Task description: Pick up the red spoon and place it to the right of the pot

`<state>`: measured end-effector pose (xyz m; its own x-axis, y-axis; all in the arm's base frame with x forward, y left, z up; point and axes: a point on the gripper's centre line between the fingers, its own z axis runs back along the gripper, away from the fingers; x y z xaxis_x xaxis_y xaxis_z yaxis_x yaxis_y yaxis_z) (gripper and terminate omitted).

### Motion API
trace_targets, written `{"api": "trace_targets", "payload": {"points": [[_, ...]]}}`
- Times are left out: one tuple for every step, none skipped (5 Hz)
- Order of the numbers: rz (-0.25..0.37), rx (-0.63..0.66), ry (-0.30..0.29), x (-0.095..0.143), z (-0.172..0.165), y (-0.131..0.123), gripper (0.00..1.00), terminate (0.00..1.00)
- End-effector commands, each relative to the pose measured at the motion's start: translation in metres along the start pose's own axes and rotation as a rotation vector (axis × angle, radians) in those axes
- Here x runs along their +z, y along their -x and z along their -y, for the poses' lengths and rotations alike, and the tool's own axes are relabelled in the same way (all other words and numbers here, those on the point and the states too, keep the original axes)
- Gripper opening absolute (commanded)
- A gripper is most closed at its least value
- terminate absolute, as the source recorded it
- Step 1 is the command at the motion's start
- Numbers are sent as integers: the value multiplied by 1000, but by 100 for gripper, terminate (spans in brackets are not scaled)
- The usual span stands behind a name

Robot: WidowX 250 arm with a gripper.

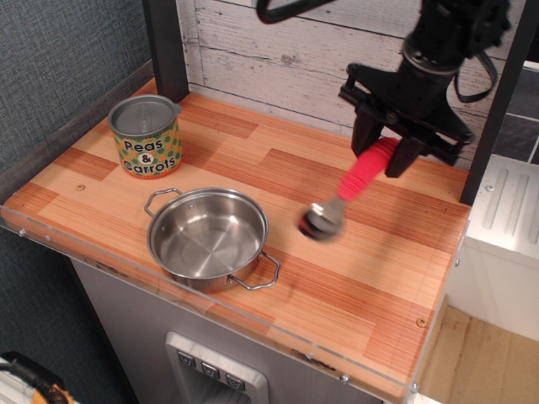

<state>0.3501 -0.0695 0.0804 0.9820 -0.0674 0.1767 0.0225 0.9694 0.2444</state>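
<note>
The red spoon hangs tilted above the wooden tabletop, red handle up and silver bowl down and to the left. My black gripper is shut on the top of its handle, at the right rear of the table. The shiny steel pot with two wire loop handles sits near the front edge, left of the spoon's bowl and apart from it. The spoon's bowl is motion-blurred.
A "Peas & Carrots" tin can stands at the back left. A whitewashed plank wall runs along the rear, with black posts at the left and right. The table's right edge drops off beside a white unit.
</note>
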Motion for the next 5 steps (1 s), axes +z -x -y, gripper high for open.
{"api": "trace_targets", "payload": {"points": [[25,277,60,1,15,2,0,0],[50,325,65,-10,22,7,0,0],[22,360,80,-23,26,8,0,0],[9,378,72,-39,27,10,0,0],[2,368,66,-49,28,11,0,0]]}}
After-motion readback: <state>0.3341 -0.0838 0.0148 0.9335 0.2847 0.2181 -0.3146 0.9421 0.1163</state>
